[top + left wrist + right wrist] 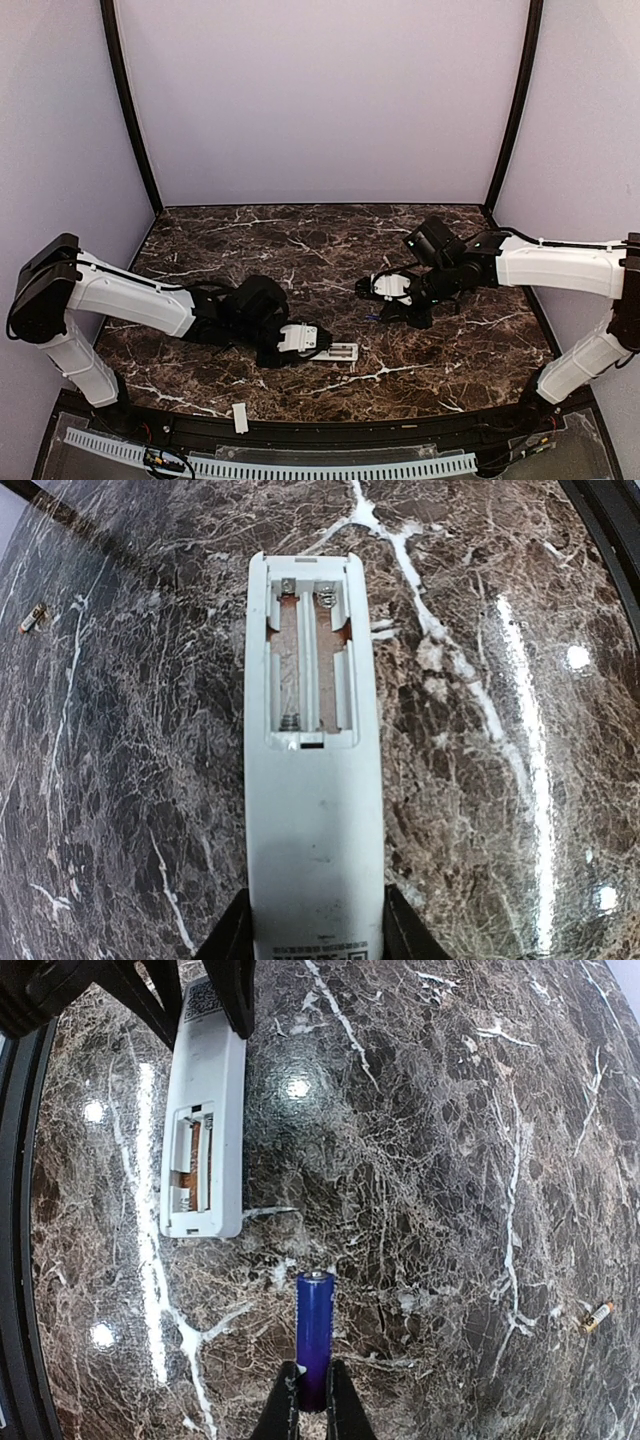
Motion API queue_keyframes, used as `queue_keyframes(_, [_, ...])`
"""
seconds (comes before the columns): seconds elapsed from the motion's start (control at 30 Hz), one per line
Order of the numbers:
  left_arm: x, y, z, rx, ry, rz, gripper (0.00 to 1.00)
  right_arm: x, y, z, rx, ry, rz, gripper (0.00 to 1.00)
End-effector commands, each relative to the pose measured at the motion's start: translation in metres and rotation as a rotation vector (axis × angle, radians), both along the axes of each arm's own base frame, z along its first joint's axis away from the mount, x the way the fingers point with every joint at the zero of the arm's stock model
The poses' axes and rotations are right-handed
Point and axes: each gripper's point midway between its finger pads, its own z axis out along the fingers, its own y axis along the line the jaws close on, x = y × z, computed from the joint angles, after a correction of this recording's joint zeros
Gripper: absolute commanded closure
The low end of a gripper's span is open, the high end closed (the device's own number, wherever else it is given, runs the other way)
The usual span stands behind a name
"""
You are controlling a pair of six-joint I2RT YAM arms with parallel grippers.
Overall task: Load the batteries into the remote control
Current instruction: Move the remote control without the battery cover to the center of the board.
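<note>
Left wrist view: my left gripper [315, 942] clamps the remote control [312, 810] at its label end, with the empty battery bay [310, 660] facing up. My right gripper [312, 1405] pinches a blue battery [314, 1325] near the remote's bay end. A second battery [597, 1316] lies well apart from the remote.

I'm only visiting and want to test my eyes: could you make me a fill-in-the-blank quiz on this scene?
The left pincer clamps one end of the ____.
Its battery compartment is open and ____.
The right pincer holds a ____ battery.
Missing words: remote control; empty; blue.
</note>
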Motion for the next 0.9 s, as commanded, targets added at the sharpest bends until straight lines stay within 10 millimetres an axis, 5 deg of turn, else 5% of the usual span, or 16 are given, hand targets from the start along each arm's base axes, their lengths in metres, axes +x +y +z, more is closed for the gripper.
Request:
queue_keyframes(0.0, [-0.008,-0.002,0.003,0.008,-0.006,-0.025,1.0,-0.001,0.002,0.004,0.018,-0.019,0.005,1.0])
queue_keyframes(0.4, [-0.027,0.003,-0.036,0.175,0.25,0.039,0.98,-0.007,0.009,-0.002,0.027,0.054,-0.004,1.0])
queue_keyframes(0.63, [-0.028,0.002,-0.031,0.16,0.287,0.082,0.47,-0.01,0.014,-0.001,0.03,0.11,-0.005,1.0])
queue_keyframes(0.87, [-0.022,-0.001,0.006,0.012,0.25,0.148,0.23,-0.015,0.016,-0.004,0.017,0.151,0.008,1.0])
